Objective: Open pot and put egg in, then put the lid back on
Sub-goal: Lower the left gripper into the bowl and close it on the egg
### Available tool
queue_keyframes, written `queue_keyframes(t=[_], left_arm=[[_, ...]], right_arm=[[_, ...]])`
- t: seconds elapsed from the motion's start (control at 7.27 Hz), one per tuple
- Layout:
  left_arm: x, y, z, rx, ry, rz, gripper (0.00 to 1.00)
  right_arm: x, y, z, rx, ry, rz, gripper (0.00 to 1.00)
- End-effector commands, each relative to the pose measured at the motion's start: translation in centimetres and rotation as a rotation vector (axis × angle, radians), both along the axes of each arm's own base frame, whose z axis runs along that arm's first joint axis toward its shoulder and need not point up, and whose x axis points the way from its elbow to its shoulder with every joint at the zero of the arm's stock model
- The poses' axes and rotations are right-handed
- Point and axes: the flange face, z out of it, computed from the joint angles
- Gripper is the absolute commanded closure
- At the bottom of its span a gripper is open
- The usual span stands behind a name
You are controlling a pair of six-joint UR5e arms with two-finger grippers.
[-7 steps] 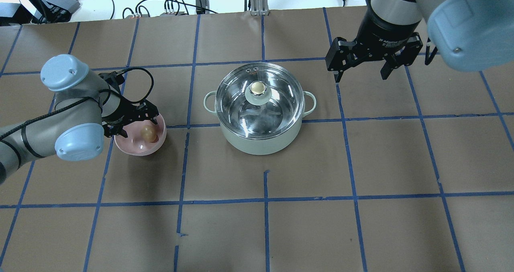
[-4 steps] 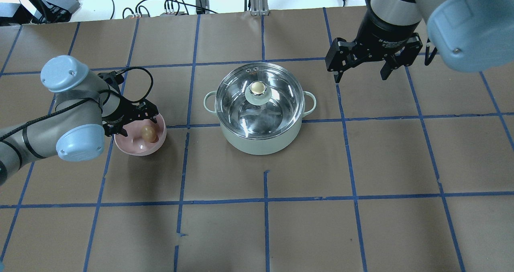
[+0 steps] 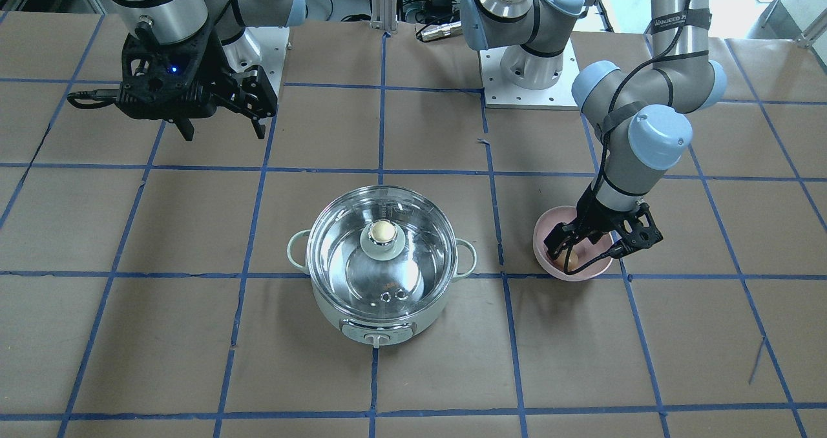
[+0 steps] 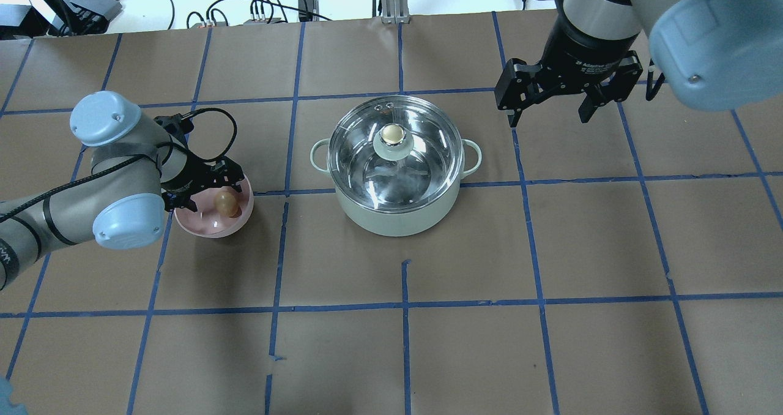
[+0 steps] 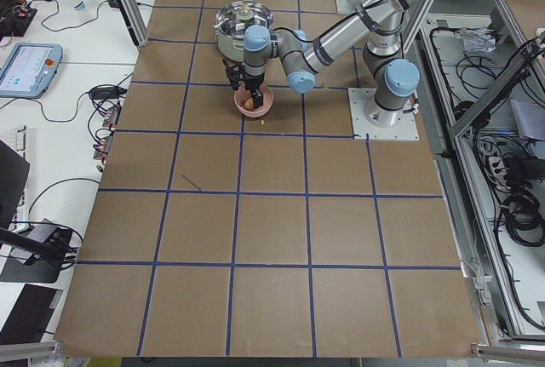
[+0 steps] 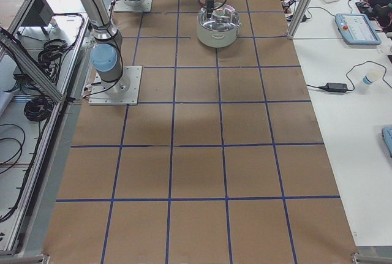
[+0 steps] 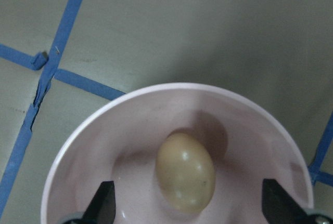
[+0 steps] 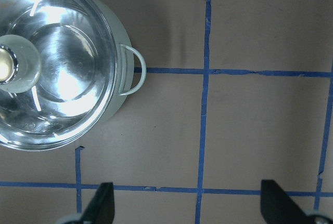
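Nothing is done yet: my left pincer (image 7: 190, 204) gapes empty astride the small brown oval egg (image 7: 184, 173) in the round pink bowl (image 7: 130, 130), while my right pincer (image 4: 549, 119), equally wide and empty, hovers apart from the round mint-green pot (image 4: 397, 218), whose clear glass lid (image 4: 425, 134) is on.

Left end effector (image 4: 209, 192) reaches low, jaws spread wide. Right end effector (image 4: 549, 114) hangs raised, jaws also wide apart.
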Motion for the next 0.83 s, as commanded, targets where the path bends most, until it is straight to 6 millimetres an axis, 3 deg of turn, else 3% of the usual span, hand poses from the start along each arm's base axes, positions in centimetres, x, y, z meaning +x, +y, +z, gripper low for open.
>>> queue_keyframes(t=[0.0, 0.69], left_arm=[[0.19, -0.62, -0.38, -0.008, -0.007, -0.025, 0.00], [0.21, -0.71, -0.59, -0.019, -0.010, -0.025, 0.00]], right_arm=[[0.06, 0.01, 0.01, -0.001, 0.000, 0.001, 0.01], [0.19, 0.21, -0.37, 0.007, 0.001, 0.004, 0.01]])
